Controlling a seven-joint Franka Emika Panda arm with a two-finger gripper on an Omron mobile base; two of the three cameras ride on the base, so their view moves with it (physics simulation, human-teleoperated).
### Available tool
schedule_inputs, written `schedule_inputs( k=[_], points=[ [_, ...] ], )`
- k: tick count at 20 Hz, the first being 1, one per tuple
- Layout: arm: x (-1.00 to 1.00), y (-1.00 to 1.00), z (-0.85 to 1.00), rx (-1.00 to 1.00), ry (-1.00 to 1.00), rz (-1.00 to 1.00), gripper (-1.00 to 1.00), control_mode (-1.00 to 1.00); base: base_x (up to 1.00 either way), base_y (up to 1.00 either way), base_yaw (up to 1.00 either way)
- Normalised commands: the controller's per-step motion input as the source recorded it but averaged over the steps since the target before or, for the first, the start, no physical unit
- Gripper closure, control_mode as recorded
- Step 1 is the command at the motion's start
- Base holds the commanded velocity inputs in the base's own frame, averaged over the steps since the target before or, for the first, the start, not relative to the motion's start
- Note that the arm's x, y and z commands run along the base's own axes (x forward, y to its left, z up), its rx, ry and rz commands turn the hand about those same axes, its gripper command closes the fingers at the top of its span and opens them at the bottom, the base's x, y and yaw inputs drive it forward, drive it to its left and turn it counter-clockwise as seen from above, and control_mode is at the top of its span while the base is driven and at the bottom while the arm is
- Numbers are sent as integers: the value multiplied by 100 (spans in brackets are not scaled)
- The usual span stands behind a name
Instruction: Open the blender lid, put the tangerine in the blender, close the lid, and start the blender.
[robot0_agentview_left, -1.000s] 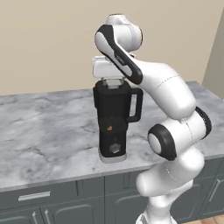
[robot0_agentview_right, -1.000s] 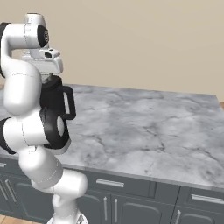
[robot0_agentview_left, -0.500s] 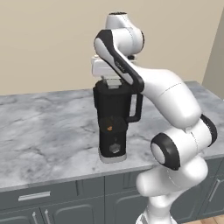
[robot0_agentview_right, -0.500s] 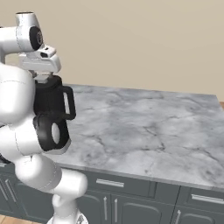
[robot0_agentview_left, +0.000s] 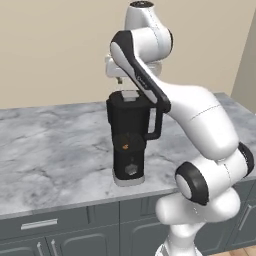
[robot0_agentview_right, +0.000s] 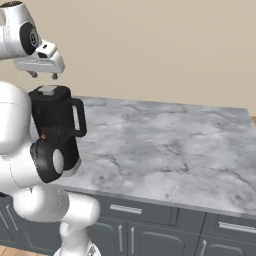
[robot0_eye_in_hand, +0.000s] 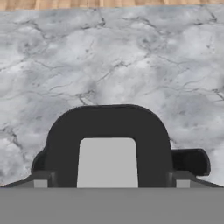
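Note:
The tall black blender (robot0_agentview_left: 129, 135) stands on the grey marble counter (robot0_agentview_left: 55, 150), with its loop handle (robot0_agentview_left: 155, 122) turned to the right. The blender lid (robot0_agentview_right: 56, 92) sits flat on the jar, and its light grey cap (robot0_eye_in_hand: 107, 162) faces up. My gripper (robot0_agentview_right: 44, 75) hangs open just above the lid, touching nothing. In the hand view its fingertips (robot0_eye_in_hand: 40, 183) straddle the cap. A small orange spot (robot0_agentview_left: 125, 147) shows on the dark front above the knob (robot0_agentview_left: 131, 169). I cannot tell whether that spot is the tangerine.
The marble counter (robot0_agentview_right: 165, 145) stretches wide to the blender's right, ending at a front edge above grey cabinet drawers (robot0_agentview_right: 125, 209). A beige wall (robot0_agentview_right: 160, 45) backs the counter. My own white arm (robot0_agentview_left: 200, 120) curves down in front of the blender's right side.
The gripper has opened and risen off the lid. The lid stays seated on the jar, and the blender has not moved.

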Motion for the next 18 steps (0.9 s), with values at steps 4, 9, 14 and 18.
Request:
schedule_inputs(
  k=[4, 9, 14, 18],
  points=[
    [-100, -3, -40, 0, -27, -27, -100, -100, 0, 0, 0],
    [-100, 0, -100, 0, -19, -45, -100, -100, 0, 0, 0],
    [-100, 0, -100, 0, -10, -53, -100, -100, 0, 0, 0],
    [-78, 15, -100, -4, -11, -47, -100, -100, 0, 0, 0]
  ],
)
